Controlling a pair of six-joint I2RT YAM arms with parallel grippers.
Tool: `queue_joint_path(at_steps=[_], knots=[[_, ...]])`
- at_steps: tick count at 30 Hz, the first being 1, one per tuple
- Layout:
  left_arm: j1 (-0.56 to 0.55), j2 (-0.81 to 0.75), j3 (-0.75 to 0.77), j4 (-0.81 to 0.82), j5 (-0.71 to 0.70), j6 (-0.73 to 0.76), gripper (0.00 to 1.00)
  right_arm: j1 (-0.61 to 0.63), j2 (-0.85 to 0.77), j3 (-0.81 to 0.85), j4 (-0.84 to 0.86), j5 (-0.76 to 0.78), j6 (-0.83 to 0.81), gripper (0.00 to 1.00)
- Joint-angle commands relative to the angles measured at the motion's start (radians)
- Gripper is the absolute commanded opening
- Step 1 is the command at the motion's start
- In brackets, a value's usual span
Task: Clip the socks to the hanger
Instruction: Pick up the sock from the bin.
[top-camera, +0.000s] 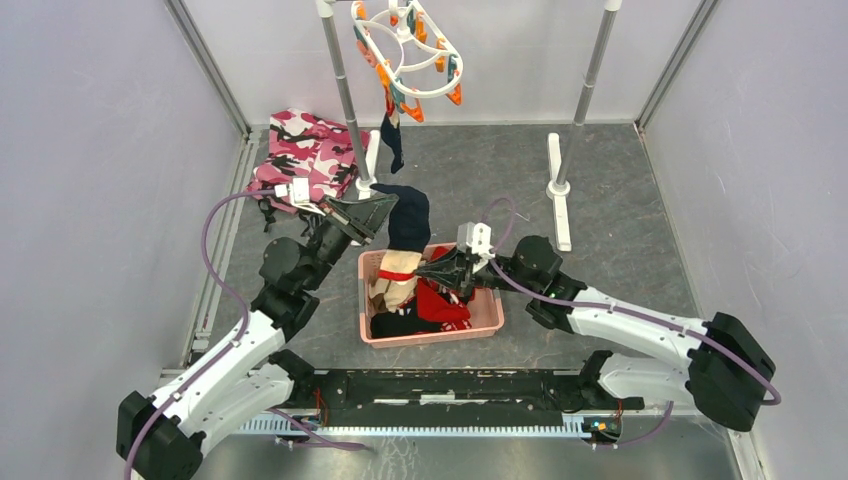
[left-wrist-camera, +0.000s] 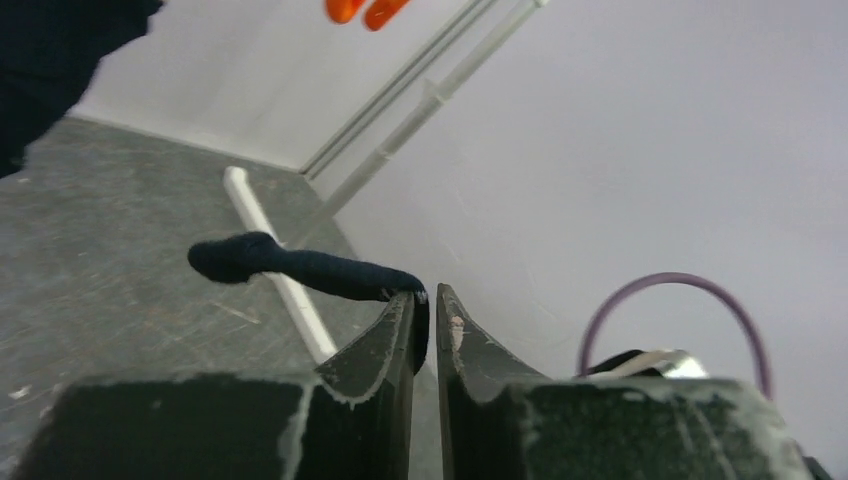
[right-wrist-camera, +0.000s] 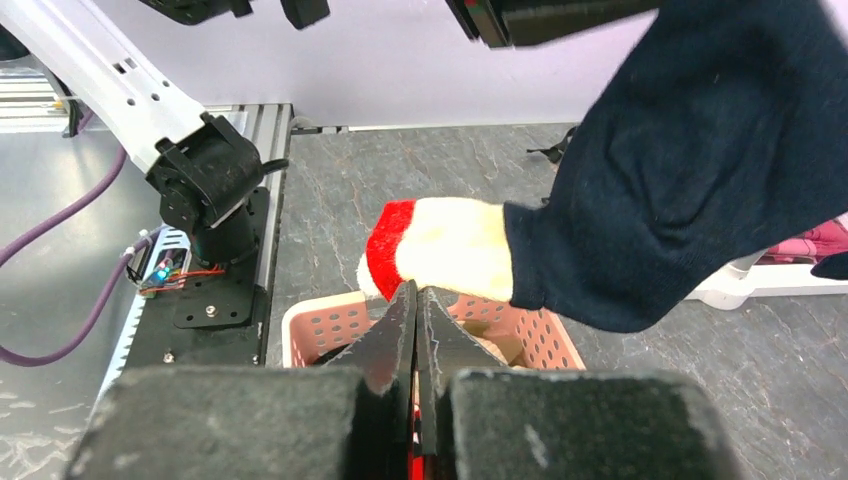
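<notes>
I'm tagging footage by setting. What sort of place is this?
Probably a robot test cell, not a home: blank walls around a grey table, a rack holding a hanger, and a basket of socks.

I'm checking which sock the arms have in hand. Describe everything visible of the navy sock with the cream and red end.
The navy sock looks like soft knit fabric: a dark blue body, then a cream band, then a red tip. It is held up in the air over the pink basket, draped and slack. The left pincer is shut on its navy end. The right pincer is shut with its tips at the cream band's lower edge; whether they pinch fabric is unclear.
</notes>
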Motion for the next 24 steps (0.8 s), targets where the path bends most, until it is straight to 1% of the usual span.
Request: queue_joint_path(at_steps=[1,3,4,7,10,13,16,20,24], knots=[[0.010,0.009,0.007,-0.100,-0.097,0.109,0.35,0.000,-0.079,-0.029,0.060,0.026,0.053,0.00],[0.013,0.005,0.003,-0.129,-0.104,0.144,0.49,0.000,-0.104,-0.035,0.050,0.058,0.053,0.00],[0.013,0.001,0.003,-0.150,-0.104,0.158,0.54,-0.001,-0.115,-0.040,0.048,0.073,0.053,0.00],[0.013,-0.034,0.003,-0.214,-0.092,0.222,0.64,-0.004,-0.142,-0.048,0.048,0.106,0.055,0.00],[0.013,-0.110,-0.007,-0.297,-0.080,0.328,0.74,-0.008,-0.159,-0.055,0.063,0.129,0.064,0.00],[0.012,-0.209,-0.054,-0.319,-0.010,0.434,0.80,-0.017,-0.179,-0.061,0.078,0.165,0.079,0.00],[0.013,-0.315,-0.129,-0.284,0.028,0.487,0.89,-0.037,-0.205,-0.068,0.103,0.188,0.101,0.00],[0.013,-0.409,-0.221,-0.223,0.001,0.499,0.97,-0.056,-0.228,-0.070,0.130,0.195,0.131,0.00],[0.013,-0.421,-0.245,-0.197,-0.024,0.510,0.98,-0.061,-0.239,-0.062,0.129,0.206,0.140,0.00]])
